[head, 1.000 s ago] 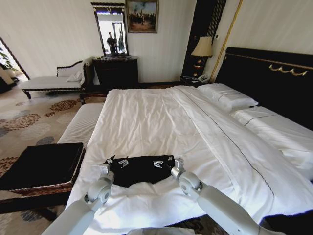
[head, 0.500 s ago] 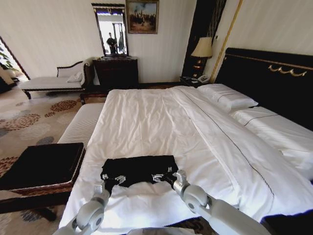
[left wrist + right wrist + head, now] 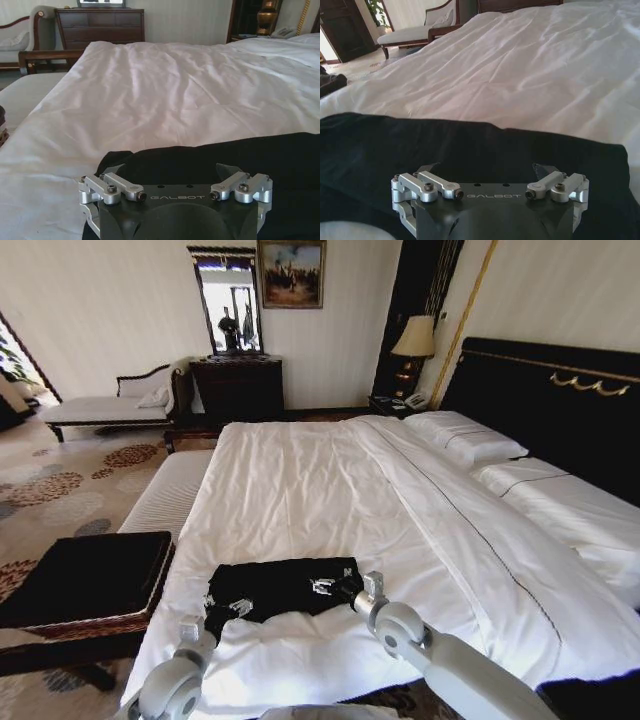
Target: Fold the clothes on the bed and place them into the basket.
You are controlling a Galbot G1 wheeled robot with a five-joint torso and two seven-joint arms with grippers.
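Observation:
The black T-shirt (image 3: 283,585) lies as a flat folded rectangle near the foot of the white bed (image 3: 320,480). My left gripper (image 3: 232,608) is at the shirt's near left edge and my right gripper (image 3: 328,587) at its near right edge. In the left wrist view the left gripper (image 3: 170,170) is open just above the black cloth (image 3: 280,160), holding nothing. The right gripper (image 3: 485,167) is likewise open over the shirt (image 3: 380,145). The wicker basket (image 3: 100,623), with black fabric over its top, stands on the bench left of the bed.
A striped bench (image 3: 165,495) sits along the bed's left side under the basket. Pillows (image 3: 465,435) and the black headboard (image 3: 540,390) are at the right. A chaise longue (image 3: 100,405), dark dresser (image 3: 237,385) and bedside lamp (image 3: 413,340) line the far wall.
Both grippers have drawn back a little toward me over the shirt. The shirt now lies flat and folded on the duvet.

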